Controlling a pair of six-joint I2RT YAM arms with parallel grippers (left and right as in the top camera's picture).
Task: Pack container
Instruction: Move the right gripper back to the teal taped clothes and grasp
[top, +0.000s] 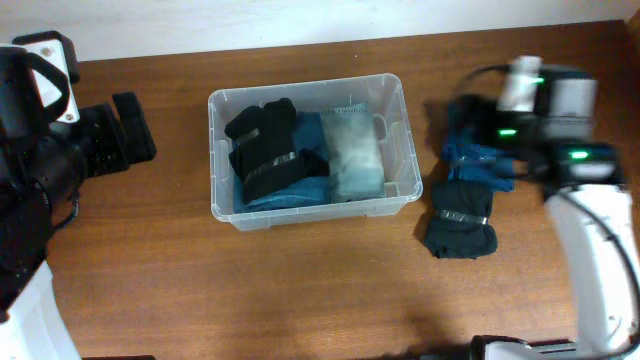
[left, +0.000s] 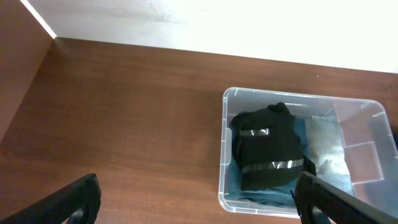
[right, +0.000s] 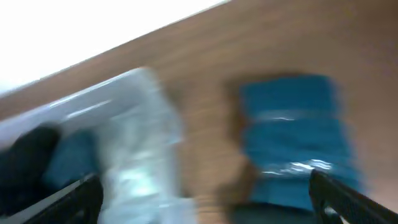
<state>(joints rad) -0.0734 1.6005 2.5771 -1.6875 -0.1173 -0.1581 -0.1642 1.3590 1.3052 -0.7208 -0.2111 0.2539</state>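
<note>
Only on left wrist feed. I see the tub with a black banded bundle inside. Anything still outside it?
Observer: Yes. A dark bundle lies on the table to the right of the container, apart from it.
Operator: Only that one?
Observer: No. A blue bundle lies just beyond it, towards the far edge.
Operator: Right gripper got either?
Observer: No. The right gripper is open, with nothing between its fingers. The right wrist view is blurred, but it shows the blue bundle ahead of them.
</note>
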